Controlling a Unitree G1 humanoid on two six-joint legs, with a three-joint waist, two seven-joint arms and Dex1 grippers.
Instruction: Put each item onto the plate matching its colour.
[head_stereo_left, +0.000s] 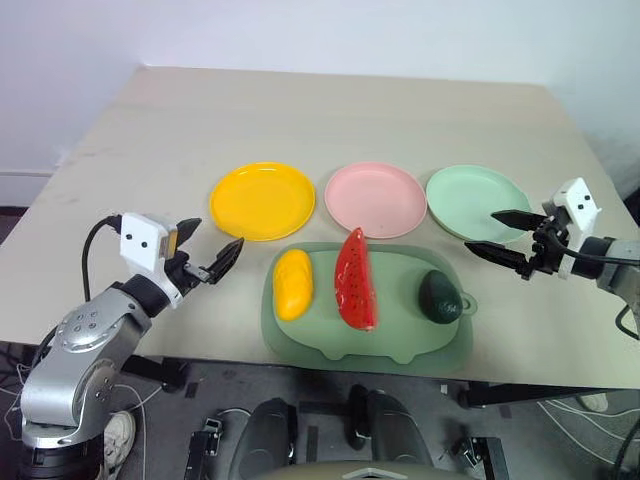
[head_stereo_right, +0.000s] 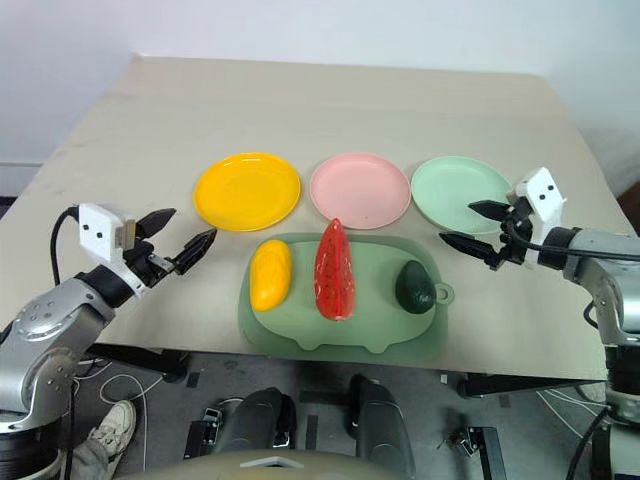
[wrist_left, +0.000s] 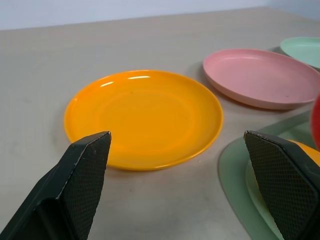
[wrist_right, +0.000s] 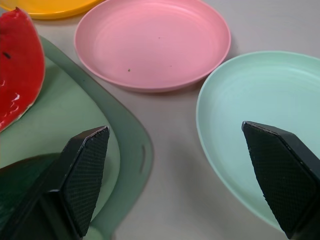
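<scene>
Jaws on both arms stand wide and hold nothing: the left gripper (head_stereo_left: 212, 252) hovers over the pale desk (head_stereo_left: 300, 110) just off the left edge of the large rounded green mat (head_stereo_left: 400, 345), and the right gripper (head_stereo_left: 492, 234) hangs beside the mat's right end, near the front rim of the round shallow light green plastic plate (head_stereo_left: 478, 200). All three toy fruits lie on the mat, none yet on a plate. The yellow oval mango (head_stereo_left: 292, 283) rests at the mat's left end, its long axis running from front to back, and it sits just in front of the round shallow yellow plate (head_stereo_left: 262, 200); the left gripper is plainly the nearer one, with the mango lying to the right of its fingers. The small dark green avocado (head_stereo_left: 440, 296) lies at the mat's right end, in front of and inward from the right gripper, close to the green plate. Between them the red watermelon wedge with black seeds (head_stereo_left: 355, 279) lies lengthwise, pointing back toward the round shallow pink plate (head_stereo_left: 375, 198), roughly midway between the arms. Judging from this, each arm's nearest fruit needs only a short carry backward to its plate.
</scene>
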